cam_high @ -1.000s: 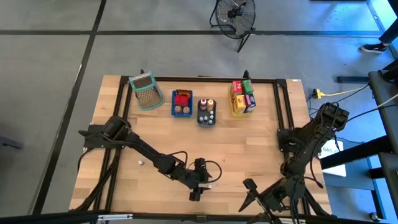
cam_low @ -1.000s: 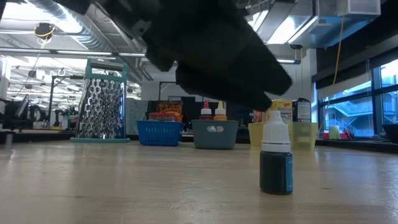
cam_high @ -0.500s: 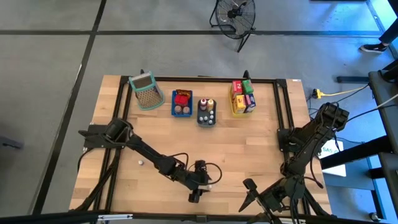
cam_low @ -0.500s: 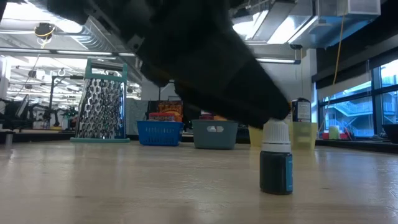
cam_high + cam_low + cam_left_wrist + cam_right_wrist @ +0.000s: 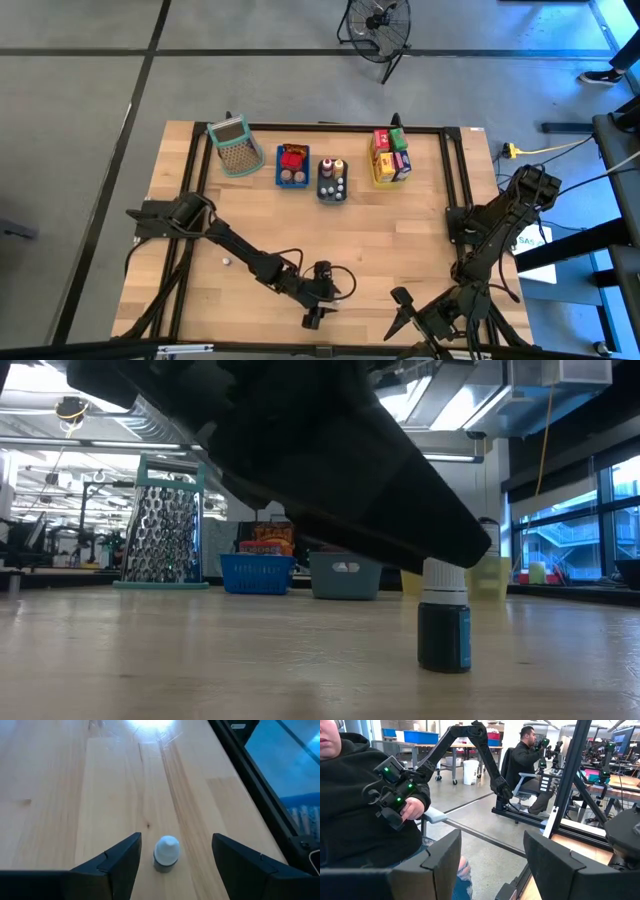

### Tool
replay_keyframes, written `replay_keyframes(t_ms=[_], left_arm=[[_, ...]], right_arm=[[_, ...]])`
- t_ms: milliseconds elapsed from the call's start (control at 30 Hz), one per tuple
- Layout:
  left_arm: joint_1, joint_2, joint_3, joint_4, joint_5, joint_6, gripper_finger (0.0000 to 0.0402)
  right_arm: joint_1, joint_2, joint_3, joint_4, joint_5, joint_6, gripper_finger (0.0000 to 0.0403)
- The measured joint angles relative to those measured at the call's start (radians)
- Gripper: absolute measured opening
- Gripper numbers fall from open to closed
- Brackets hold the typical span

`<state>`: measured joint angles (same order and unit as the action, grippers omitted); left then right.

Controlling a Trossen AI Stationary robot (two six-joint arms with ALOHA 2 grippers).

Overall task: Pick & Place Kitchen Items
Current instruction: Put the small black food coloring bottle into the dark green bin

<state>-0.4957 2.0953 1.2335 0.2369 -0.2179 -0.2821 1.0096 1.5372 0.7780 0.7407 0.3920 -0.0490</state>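
Left hand (image 5: 170, 865) is low over the near edge of the surface (image 5: 400, 230), fingers (image 5: 117, 862) spread apart with the small white-capped bottle (image 5: 166, 852) standing upright between them, not touched on either side. In the low view the bottle (image 5: 444, 622) stands dark-bodied with a blue label, the arm's dark bulk hanging right over its cap. From above I see that hand (image 5: 322, 300) near the front middle of the surface, bottle mostly hidden under it.

Right hand (image 5: 490, 865) is parked high over the surface's near edge, right of centre, fingers apart, holding nothing, facing out into the room where a person in a dark hoodie (image 5: 360, 805) sits holding a controller.

Rest of the items sit in the back row: blue tray (image 5: 292, 166) with red packets and jars, grey tray (image 5: 332, 180) with little bottles, yellow tray (image 5: 389, 157) with the cartons. The grater (image 5: 235, 146) stands at the left end of that row. One tiny white piece (image 5: 227, 261) lies alone on the wood beside the left arm, can't tell what it is
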Motion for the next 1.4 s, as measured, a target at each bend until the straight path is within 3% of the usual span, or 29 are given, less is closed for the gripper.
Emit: replay_keyframes(t_ms=[567, 1400], left_arm=[[0.0, 0.0, 0.0, -0.001, 0.003, 0.007, 0.0158], [0.007, 0.048, 0.0, 0.055, 0.03, 0.007, 0.0145]], right_arm=[[0.0, 0.0, 0.0, 0.0, 0.0, 0.0, 0.0217], [0.0, 0.0, 0.0, -0.001, 0.0, 0.0, 0.0217]])
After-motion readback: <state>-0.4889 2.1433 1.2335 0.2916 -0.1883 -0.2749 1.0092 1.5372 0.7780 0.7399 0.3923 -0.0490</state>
